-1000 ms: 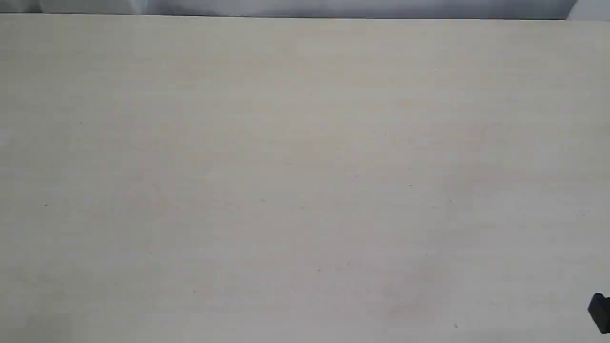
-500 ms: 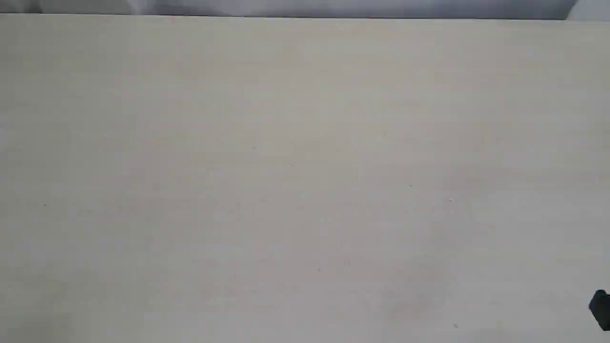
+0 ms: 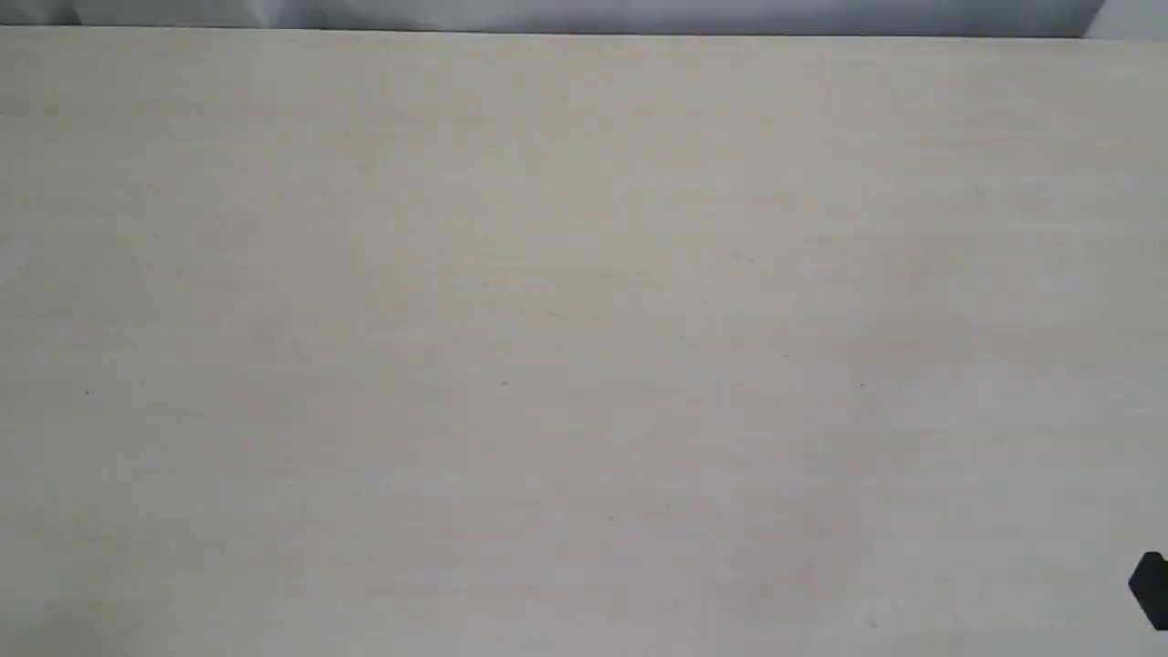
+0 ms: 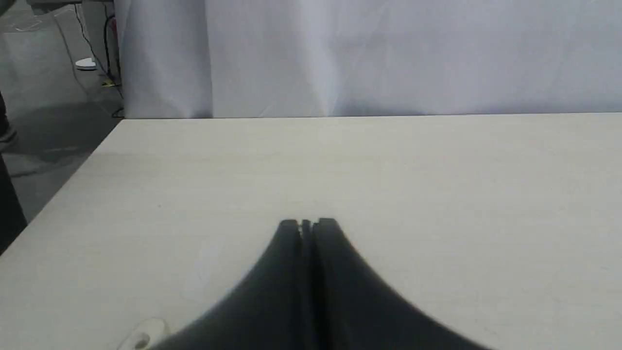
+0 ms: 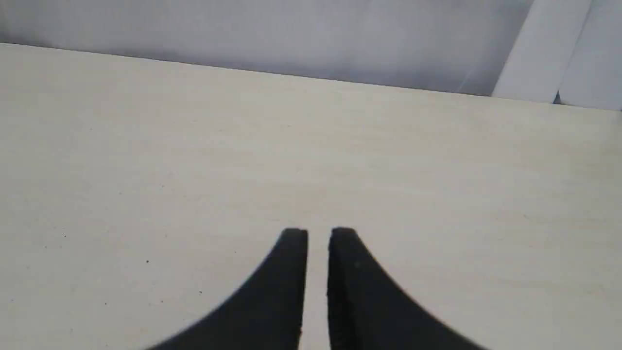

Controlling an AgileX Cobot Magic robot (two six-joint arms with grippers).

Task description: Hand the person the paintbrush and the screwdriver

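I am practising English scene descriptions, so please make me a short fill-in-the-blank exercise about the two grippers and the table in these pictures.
1. The black fingers of the left gripper are pressed ____.
2. A narrow gap between the fingers of the right gripper shows the pale wooden ____ below.
3. Each gripper holds ____.
Missing words: together; table; nothing.

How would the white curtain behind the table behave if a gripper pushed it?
Probably floppy: the curtain hangs in soft vertical folds, so it should give way, not resist. Likely light: it looks like thin cloth. Its lower end is hidden behind the table, so whether it swings free I cannot tell.
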